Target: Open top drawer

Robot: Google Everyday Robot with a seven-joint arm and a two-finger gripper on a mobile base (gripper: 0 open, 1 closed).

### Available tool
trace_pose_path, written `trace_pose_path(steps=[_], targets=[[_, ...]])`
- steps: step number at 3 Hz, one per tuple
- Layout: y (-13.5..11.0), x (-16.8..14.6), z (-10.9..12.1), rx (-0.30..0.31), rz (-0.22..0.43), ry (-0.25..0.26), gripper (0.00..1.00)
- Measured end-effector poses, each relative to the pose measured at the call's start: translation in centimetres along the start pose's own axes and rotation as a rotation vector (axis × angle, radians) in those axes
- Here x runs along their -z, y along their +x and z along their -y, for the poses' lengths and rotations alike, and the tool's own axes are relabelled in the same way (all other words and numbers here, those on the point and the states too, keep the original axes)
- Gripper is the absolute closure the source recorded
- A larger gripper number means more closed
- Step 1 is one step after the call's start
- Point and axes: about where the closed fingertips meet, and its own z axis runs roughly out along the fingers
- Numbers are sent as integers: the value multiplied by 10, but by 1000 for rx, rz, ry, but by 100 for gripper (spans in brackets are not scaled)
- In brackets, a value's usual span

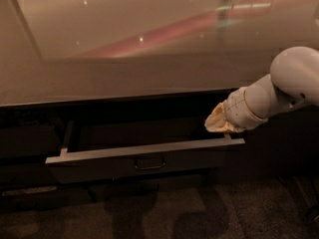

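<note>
Glossy brown tabletop fills the upper half of what I see, with reddish streaks of light reflected across it. Below it, dark speckled floor runs along the bottom. Under the tabletop's front edge the top drawer stands pulled partway out, its grey rim bright against the dark cabinet and its inside in deep shadow. Another dark front sits flush to its left. My white arm reaches in from the right, nothing standing between it and the drawer. My hand hangs just above the right end of the grey rim; it is shut; whether it is touching the rim, I cannot tell. A small curved handle sits at the middle of the drawer front, well apart from my hand.
</note>
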Motion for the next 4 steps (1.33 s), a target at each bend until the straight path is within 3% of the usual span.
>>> trace_pose_path(steps=[2, 4], targets=[[54, -57, -5, -78, 41, -96, 100], [54, -62, -6, -81, 19, -105, 100]])
